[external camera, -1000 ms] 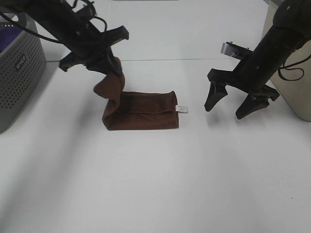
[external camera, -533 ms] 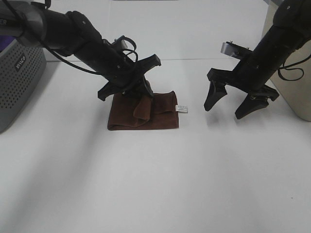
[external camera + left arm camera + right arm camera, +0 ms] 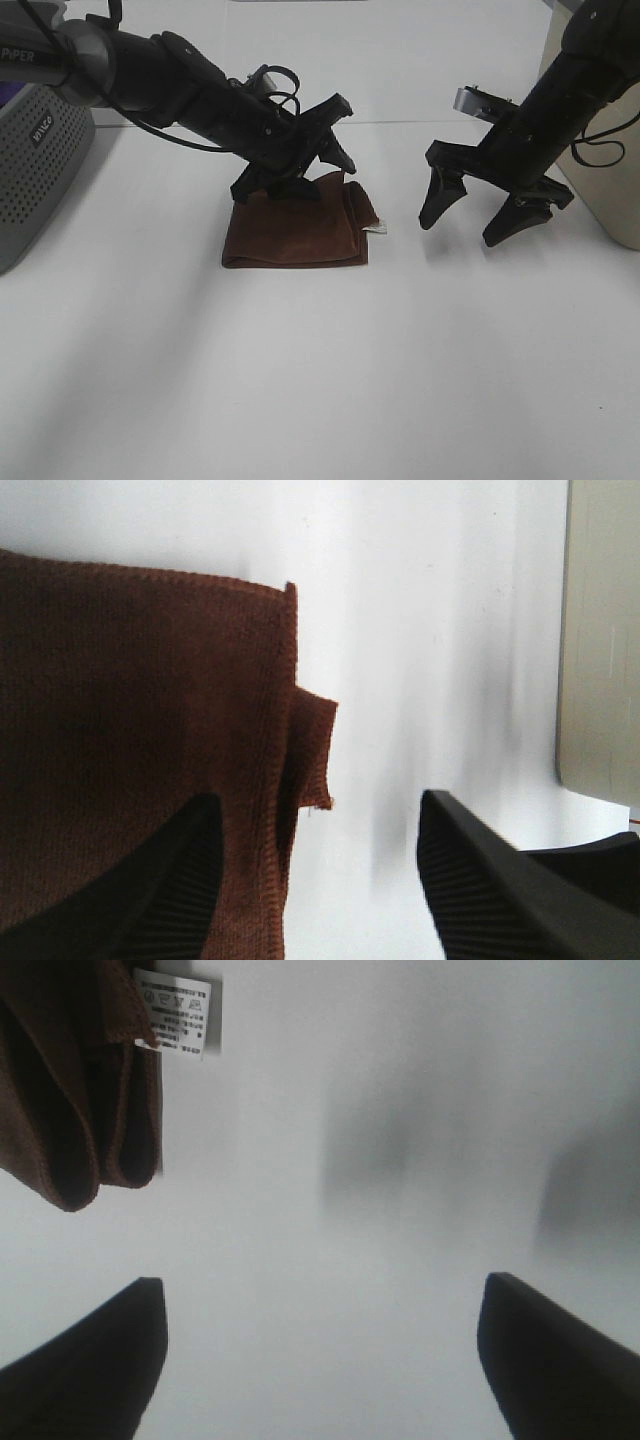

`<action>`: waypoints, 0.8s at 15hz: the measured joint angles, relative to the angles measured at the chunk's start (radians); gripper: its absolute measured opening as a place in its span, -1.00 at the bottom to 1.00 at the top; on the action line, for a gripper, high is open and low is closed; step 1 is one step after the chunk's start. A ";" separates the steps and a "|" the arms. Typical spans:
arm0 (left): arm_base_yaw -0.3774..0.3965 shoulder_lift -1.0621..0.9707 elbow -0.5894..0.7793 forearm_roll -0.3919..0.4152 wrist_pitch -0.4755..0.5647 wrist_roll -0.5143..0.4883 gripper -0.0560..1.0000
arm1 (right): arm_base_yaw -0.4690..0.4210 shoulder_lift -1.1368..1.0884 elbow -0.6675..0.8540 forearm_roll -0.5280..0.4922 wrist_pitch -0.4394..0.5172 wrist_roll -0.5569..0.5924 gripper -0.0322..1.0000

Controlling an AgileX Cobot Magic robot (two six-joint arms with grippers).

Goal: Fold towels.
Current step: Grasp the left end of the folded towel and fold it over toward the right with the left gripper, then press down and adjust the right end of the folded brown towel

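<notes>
Now that left tool (image 3: 318,812) let go, towel (image 3: 295,236) lies folded; both tools spread, empty; right tool (image 3: 460,232) unmoved.

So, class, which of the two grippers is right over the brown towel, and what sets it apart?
The left gripper: its open fingers straddle the towel's folded edge. The right gripper hangs open beside the towel, above the table.

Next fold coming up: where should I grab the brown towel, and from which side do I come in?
Probably the edge of the towel beside the white care tag. The folded layers end there in rounded loops stacked together, giving one thick bite. Come from the right with the open right pincer, which faces that edge.
</notes>
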 joint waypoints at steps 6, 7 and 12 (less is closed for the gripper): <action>0.106 -0.079 0.000 0.108 0.125 0.104 0.30 | 0.000 -0.032 0.000 0.405 0.062 -0.282 0.64; 0.137 -0.112 0.000 0.161 0.151 0.107 0.31 | 0.001 -0.030 0.000 0.537 0.075 -0.362 0.64; 0.184 -0.178 0.000 0.399 0.256 0.107 0.31 | 0.115 0.087 -0.066 0.803 0.014 -0.552 0.62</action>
